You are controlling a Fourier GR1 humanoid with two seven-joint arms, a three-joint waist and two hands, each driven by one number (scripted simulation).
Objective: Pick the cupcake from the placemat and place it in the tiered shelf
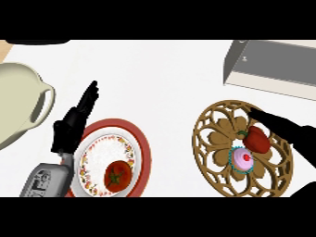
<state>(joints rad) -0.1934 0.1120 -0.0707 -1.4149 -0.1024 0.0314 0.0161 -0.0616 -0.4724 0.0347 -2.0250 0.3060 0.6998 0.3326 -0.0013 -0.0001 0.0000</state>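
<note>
A: From the head view, where does the cupcake (243, 159) sit?

B: On the carved wooden placemat (215, 134), just below its centre, touching or just beside a red pepper (257, 139) at its one o'clock. Pink frosting faces up with a red dot on top; seen from above it is round, so no long axis shows.

A: Room around it?

B: Bare white counter (167, 74) lies between the placemat and the red-rimmed plate (139, 139) at nine o'clock, which carries a tomato (118, 176). The tiered shelf (276, 65) stands at twelve o'clock from the placemat, near the view's top right edge, with a strip of counter between them.

A: The hands?

B: The right hand (304, 139) comes in from the right edge, a straight finger reaching over the placemat's upper part, beside the pepper, pinching nothing. The left hand (75, 120) rests at the plate's left rim, fingers straight and together, pointing toward one o'clock.

A: Anything else?

B: A cream pitcher (9, 102) at the left edge. No writing can be read.
</note>
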